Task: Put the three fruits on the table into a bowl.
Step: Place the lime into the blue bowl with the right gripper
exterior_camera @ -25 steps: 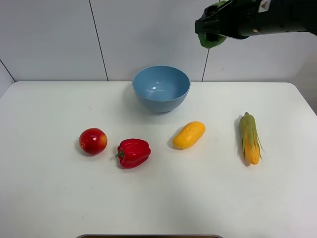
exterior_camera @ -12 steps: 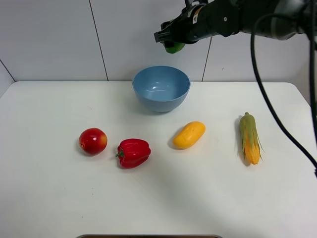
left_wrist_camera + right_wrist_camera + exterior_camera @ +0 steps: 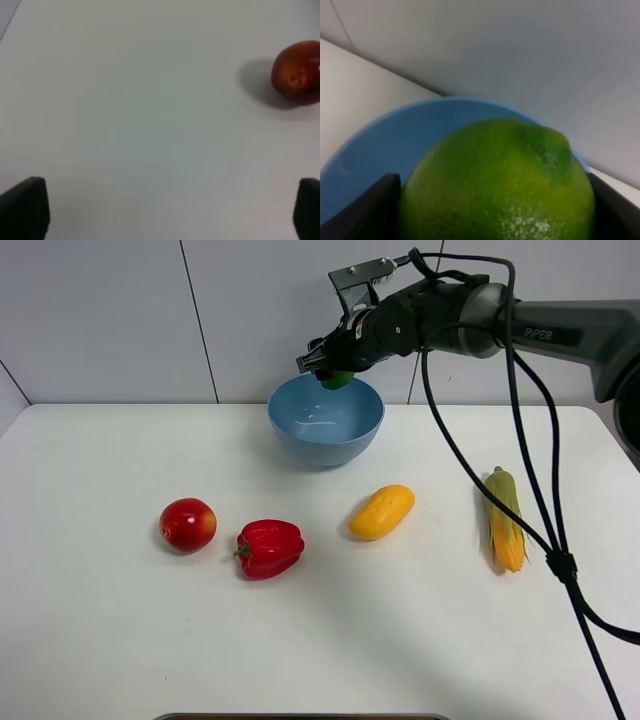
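Right gripper (image 3: 335,375): closed on the lime (image 3: 338,381), which is clamped between the two dark jaws; found at upper centre of the high frame.
Lime: held clear of the table (image 3: 120,640); seen against the rear rim of the bowl (image 3: 325,445). In the right wrist view the blue interior is seen spread beyond the fruit.
Left gripper (image 3: 165,215): jaws set wide apart, nothing held between them; shown only in the left wrist view, over bare tabletop, with the apple (image 3: 297,73) lying some way off.
Bowl: upper centre of the high frame, upright on the table; no fruit is seen inside it.
Apple: centre left of the high frame, on the table, just beside the bell pepper (image 3: 270,548).
Mango (image 3: 382,512): centre of the high frame, on the table, below and slightly right of the bowl.
Bell pepper: not a task fruit; to be left alone.
Corn cob (image 3: 505,520): centre right; to be left alone.
Step in hand: delivery of the first fruit; the lime is judged to be poised over the bowl for release.
Progress: none of the three fruits is yet deposited.
Next move required: the lime is to be lowered a little towards the bowl's middle and the jaws parted, so that bouncing out is avoided; the apple and mango are then to be fetched.
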Available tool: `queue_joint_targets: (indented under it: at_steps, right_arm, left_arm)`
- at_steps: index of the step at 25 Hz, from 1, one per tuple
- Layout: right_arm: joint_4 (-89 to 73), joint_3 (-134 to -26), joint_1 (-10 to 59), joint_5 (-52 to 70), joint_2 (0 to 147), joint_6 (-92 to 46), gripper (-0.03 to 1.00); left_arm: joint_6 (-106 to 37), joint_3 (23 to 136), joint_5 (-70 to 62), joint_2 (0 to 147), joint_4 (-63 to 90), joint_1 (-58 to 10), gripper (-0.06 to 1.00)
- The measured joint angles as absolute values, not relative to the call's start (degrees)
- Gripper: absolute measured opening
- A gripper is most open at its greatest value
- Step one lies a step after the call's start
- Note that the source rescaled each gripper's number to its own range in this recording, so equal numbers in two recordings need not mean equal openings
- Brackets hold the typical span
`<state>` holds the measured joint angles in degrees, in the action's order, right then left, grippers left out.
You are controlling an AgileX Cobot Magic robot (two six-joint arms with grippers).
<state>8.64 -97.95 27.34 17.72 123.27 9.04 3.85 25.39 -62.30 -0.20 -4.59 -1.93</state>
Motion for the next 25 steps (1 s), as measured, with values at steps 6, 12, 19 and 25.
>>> queue_joint_targets:
  at_steps: [6,12,19,25]
  right_arm:
    - [8.64,-99.5,27.34,16.68,128.27,8.48,0.25]
    - [8.21,-99.61,27.34,16.44,131.56,8.07,0.25]
    - [8.21,-99.61,27.34,15.2,133.84,8.02,0.25]
    - [7.7,-99.61,27.34,15.01,134.73,8.02,0.25]
  left_arm:
    - [3.85,25.39,-62.3,-0.2,-4.59,-1.93,1.0]
    - [3.69,25.39,-62.3,-0.2,-4.59,-1.93,1.0]
    - [3.69,25.39,-62.3,-0.2,-4.59,-1.93,1.0]
    - [3.69,25.39,-62.3,-0.2,-4.59,-1.93,1.0]
